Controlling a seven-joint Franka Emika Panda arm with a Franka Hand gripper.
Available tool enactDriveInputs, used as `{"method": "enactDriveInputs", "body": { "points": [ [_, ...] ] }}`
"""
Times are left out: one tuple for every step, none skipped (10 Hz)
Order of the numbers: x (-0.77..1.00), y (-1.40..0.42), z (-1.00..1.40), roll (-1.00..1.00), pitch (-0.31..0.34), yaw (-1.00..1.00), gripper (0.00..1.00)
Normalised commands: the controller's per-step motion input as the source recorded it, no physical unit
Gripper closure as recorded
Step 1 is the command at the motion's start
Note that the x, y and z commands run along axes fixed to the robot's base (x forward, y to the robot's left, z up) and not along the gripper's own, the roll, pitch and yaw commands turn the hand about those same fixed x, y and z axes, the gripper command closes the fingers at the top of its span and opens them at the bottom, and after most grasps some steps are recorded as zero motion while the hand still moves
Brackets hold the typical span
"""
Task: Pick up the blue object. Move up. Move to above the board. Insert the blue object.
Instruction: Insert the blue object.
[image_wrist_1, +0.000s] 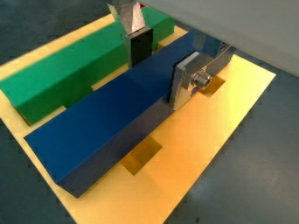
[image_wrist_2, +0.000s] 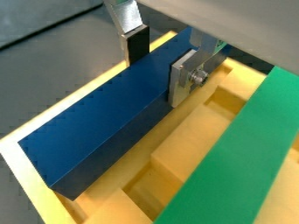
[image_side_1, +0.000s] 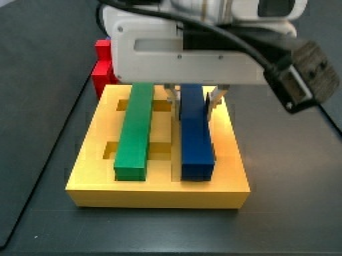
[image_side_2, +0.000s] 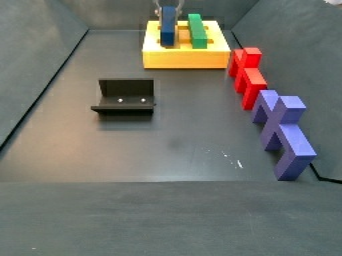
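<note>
The blue object (image_side_1: 197, 135) is a long blue bar held just above a groove of the yellow board (image_side_1: 160, 188), higher than the green bar (image_side_1: 136, 125) beside it. My gripper (image_wrist_1: 160, 77) straddles the bar near its far end. The dark pad (image_wrist_1: 138, 48) is against one side and the silver finger plate (image_wrist_1: 184, 80) against the other, so it is shut on the bar. Both wrist views show this; the bar fills the gap between the fingers (image_wrist_2: 135, 44). In a side view the gripper (image_side_2: 168, 15) stands over the board (image_side_2: 187, 58) at the far end of the floor.
Red blocks (image_side_2: 249, 75) and purple stepped blocks (image_side_2: 283, 125) lie in a row right of the board. The black fixture (image_side_2: 124, 98) stands on the floor to the left. A red block (image_side_1: 102, 65) sits behind the board.
</note>
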Motion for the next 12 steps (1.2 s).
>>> {"method": "enactDriveInputs", "body": {
  "points": [
    [0.00,0.00,-0.19,0.26,0.020,0.08,1.00],
    [-0.08,0.00,-0.07,0.23,0.026,0.00,1.00],
    [-0.11,0.00,-0.07,0.16,0.019,0.00,1.00],
    [-0.14,0.05,-0.18,0.11,0.017,-0.04,1.00],
    [-0.24,0.03,-0.21,0.11,0.000,-0.07,1.00],
    [-0.19,0.05,-0.24,0.12,0.000,-0.09,1.00],
    [-0.16,0.08,-0.27,0.13,0.011,-0.12,1.00],
    [-0.02,0.00,-0.23,0.02,0.000,-0.04,1.00],
    [0.12,0.00,-0.32,0.00,0.000,0.00,1.00],
    [0.00,0.00,-0.33,0.00,-0.009,0.00,1.00],
    [0.00,0.00,-0.01,0.02,0.010,0.00,1.00],
    [0.00,0.00,0.00,0.00,0.000,0.00,1.00]
  ]
}}
